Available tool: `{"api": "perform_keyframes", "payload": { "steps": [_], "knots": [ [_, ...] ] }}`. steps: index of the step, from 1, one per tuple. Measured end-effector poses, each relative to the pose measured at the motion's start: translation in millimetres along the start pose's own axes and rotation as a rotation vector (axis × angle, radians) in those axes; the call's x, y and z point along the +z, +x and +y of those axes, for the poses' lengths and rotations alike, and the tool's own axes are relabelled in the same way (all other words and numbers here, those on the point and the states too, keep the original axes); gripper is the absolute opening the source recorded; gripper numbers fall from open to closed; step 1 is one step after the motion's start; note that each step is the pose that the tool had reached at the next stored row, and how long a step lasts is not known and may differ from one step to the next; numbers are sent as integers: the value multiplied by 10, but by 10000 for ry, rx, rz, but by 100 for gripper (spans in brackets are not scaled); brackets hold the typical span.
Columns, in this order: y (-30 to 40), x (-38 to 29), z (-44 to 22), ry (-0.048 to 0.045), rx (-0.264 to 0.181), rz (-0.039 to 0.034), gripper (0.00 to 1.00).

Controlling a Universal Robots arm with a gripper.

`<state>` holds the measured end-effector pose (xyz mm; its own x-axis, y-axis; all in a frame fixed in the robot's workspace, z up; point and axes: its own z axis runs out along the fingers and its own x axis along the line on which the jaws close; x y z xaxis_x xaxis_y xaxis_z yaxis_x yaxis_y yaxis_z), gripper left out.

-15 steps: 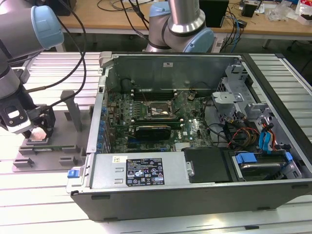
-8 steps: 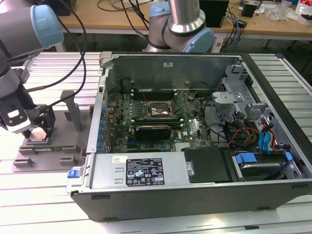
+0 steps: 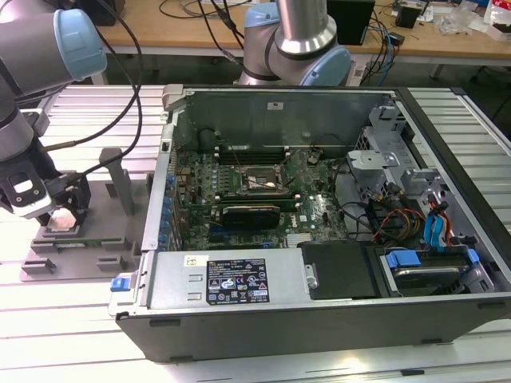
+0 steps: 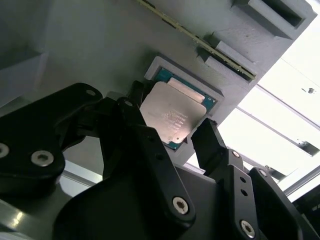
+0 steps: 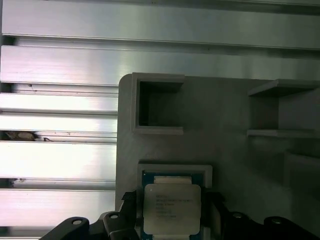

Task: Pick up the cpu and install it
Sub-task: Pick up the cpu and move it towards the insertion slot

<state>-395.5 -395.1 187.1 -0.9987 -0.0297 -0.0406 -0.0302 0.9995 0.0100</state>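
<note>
Bkgd: a wooden desk (image 3: pixel 455 44) strewn w/ cables (image 3: pixel 200 16) runs along the far side. In front lies a table (image 3: pixel 48 319) of ribbed metal slats, bright under the light.

Largest item: an open PC case (image 3: pixel 319 303), lying on its side at mid-table, w/ the green circuit board (image 3: pixel 311 211) exposed. The socket (image 3: pixel 257 182) sits near the board's middle, its metal frame visible; nothing silver shows in it.

A grey arm (image 3: pixel 32 48) w/ pale blue joint caps reaches in from the exterior view's left. A second arm (image 3: pixel 295 40) stands behind the case.

A grey plastic tray (image 3: pixel 80 259) w/ upright blocks and pockets rests on the slats, just beside the case on the exterior view's left.

The claw (image 3: pixel 64 214) hangs low over the tray. Both wrist views show the claw (image 4: pixel 171 107) (image 5: pixel 172 197) spread, w/ one of its black fingers (image 4: pixel 207 137) on either side of the chip recess; a sliver of tray shows b/w that finger and the chip, so no pinch.

The cpu (image 4: pixel 172 117) (image 5: pixel 171 207) lies flat in its square recess in the tray, silver top up, green edge showing round it, directly b/w the fingers and well apart from the socket.
</note>
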Motion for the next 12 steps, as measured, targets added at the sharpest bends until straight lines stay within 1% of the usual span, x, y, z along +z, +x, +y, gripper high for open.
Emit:
{"api": "perform_keyframes", "payload": {
  "steps": [9, 10, 11, 12],
  "knots": [
    [-1, -15, 0, 0, 0, 0, 66],
    [-1, -17, 0, 0, 0, -1, 65],
    [-1, -17, 0, 0, 0, -1, 58],
    [-1, -18, 0, 0, 0, 0, 58]
  ]
}}
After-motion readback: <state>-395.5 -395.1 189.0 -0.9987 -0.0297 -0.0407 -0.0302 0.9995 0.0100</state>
